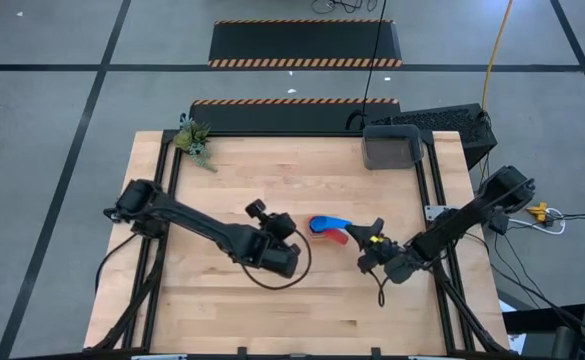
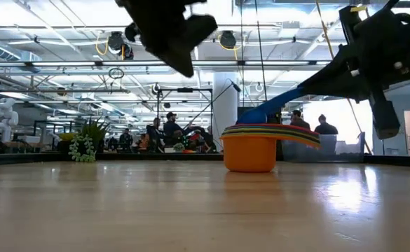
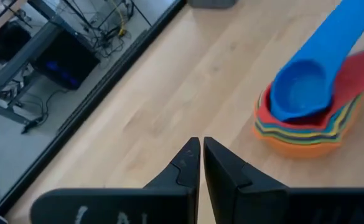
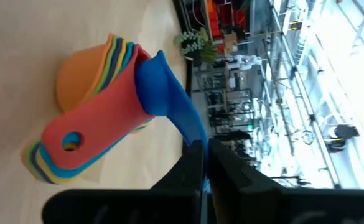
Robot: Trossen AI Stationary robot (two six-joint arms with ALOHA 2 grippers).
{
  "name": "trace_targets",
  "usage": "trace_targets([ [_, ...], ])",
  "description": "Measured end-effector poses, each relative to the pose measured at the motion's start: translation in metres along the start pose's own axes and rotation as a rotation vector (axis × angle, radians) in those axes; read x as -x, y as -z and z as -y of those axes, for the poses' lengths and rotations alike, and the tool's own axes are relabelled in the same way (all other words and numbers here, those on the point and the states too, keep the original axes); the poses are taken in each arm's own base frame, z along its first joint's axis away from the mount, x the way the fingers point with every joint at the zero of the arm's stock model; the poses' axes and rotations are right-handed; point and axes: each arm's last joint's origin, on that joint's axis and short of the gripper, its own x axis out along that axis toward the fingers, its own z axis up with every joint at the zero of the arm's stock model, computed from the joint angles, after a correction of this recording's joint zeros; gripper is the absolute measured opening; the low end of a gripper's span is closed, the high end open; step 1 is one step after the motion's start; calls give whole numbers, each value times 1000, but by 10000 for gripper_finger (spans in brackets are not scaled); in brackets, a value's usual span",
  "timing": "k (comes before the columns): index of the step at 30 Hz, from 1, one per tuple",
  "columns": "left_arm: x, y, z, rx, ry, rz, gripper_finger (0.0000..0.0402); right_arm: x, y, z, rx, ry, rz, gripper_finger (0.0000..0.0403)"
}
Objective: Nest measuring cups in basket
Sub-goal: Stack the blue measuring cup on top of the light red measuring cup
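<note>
The measuring cups stand nested in one stack [image 1: 324,230] [image 2: 250,150] at the table's middle, orange at the bottom and blue [image 3: 300,93] on top. The blue cup's handle slants up toward the table's right. My right gripper [image 1: 362,236] [image 4: 201,149] is right of the stack, shut on that handle. My left gripper [image 1: 294,240] [image 3: 201,146] hangs shut and empty above the table, just left of the stack. The dark grey basket [image 1: 392,150] stands apart at the far right of the table. My right gripper pinches the blue cup's handle at its free end [image 4: 194,134] between its two fingers. The fingers come nearly level from the table's right and lie along the handle. The handle [image 2: 282,101] slants upward from the stack, while the blue bowl sits in the red cup.
A black box [image 1: 442,120] lies behind the basket, off the table's far right corner. A small green plant [image 1: 194,140] [image 2: 85,147] sits at the far left corner. Bare wood stretches along the near side and the left of the table.
</note>
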Motion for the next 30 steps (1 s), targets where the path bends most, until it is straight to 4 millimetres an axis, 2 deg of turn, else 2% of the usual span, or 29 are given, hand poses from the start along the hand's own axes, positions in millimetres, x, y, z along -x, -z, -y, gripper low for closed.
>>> trace_targets([
  [7,8,-4,-3,-5,-12,44,24,-3,-2,-8,44,16,-13,0],
  [12,8,-4,-3,-4,-12,44,24,-3,-5,0,35,106,-76,0],
  [19,8,-3,-3,3,-10,44,24,-1,-8,4,-26,122,-72,0],
  [23,8,-3,-3,8,-10,43,24,-2,-7,4,-152,135,-79,0],
  [27,9,-3,-2,7,-8,45,24,-2,-5,5,-137,179,-145,0],
  [30,10,-3,-2,6,-6,45,24,-1,-6,4,-151,173,-131,0],
])
